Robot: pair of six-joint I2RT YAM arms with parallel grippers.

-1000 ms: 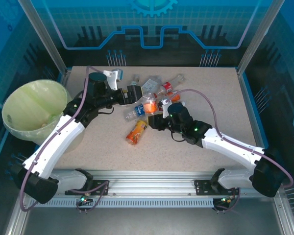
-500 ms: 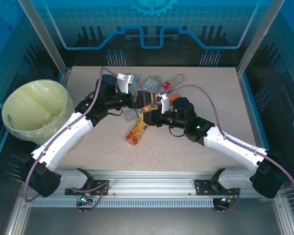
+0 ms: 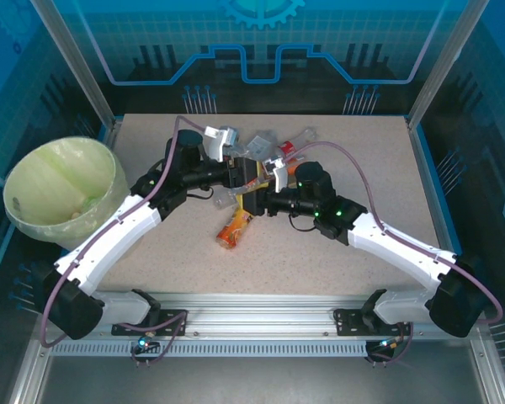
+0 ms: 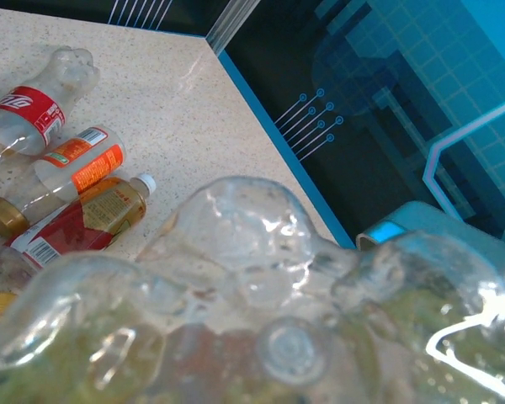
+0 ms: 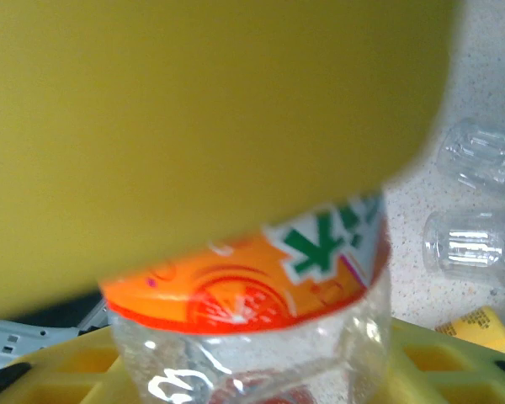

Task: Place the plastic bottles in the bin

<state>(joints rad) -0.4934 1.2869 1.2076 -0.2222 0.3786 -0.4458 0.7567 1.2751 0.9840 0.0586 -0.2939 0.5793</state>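
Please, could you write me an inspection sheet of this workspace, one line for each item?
Surface: speckled beige table, no spill seen.
Job's things: bottles heaped at the far middle; one orange bottle lies apart, nearer; lined bin at the left edge.
Clutter: nothing seen.
Grippers: left gripper and right gripper meet in the air above the heap, jaws hidden; a crumpled clear bottle is close before the left wrist camera, an orange-labelled bottle before the right.
Cables: a purple cable loops over each arm.
Surroundings: blue panels, metal posts.
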